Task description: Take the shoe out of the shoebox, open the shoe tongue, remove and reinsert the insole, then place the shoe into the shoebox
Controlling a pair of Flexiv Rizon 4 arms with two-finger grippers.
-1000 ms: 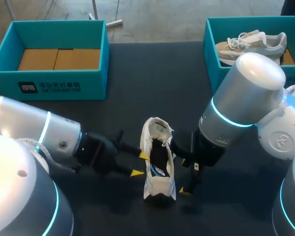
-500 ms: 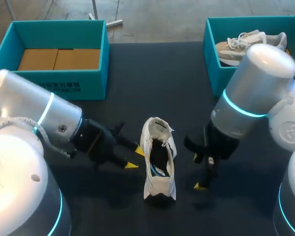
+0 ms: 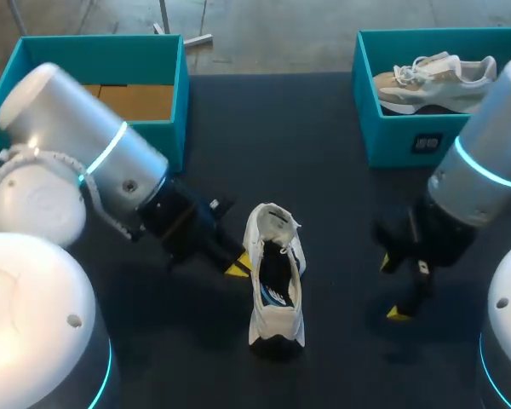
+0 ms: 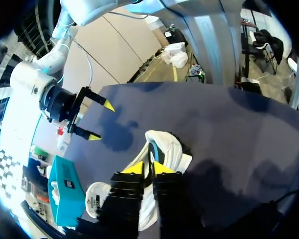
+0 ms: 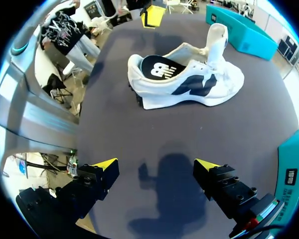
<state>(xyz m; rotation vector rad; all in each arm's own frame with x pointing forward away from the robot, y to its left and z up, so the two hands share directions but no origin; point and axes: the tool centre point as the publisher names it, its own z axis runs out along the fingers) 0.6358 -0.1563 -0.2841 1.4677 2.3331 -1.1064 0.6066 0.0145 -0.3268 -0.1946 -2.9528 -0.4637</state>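
A white sneaker [image 3: 277, 319] with a dark insole [image 3: 273, 271] lies on the dark table, its tongue [image 3: 273, 220] standing up. My left gripper [image 3: 237, 269] is shut, its yellow tips together in the air beside the sneaker's left side wall; in the left wrist view the gripper [image 4: 148, 168] shows in front of the sneaker [image 4: 175, 152], with nothing seen between its fingers. My right gripper [image 3: 392, 288] stands open, well to the right of the sneaker. In the right wrist view that gripper [image 5: 157, 164] is wide open over bare table, with the sneaker [image 5: 189, 82] ahead of it.
A teal shoebox [image 3: 383, 141] at the back right holds a beige shoe [image 3: 434, 75]. Another teal box [image 3: 94, 141] at the back left has cardboard inside. Bare table lies between the boxes and around the sneaker.
My left gripper has closed and its arm has swung toward the back. My right arm has pulled away from the sneaker to the right, still open. The sneaker has stayed put.
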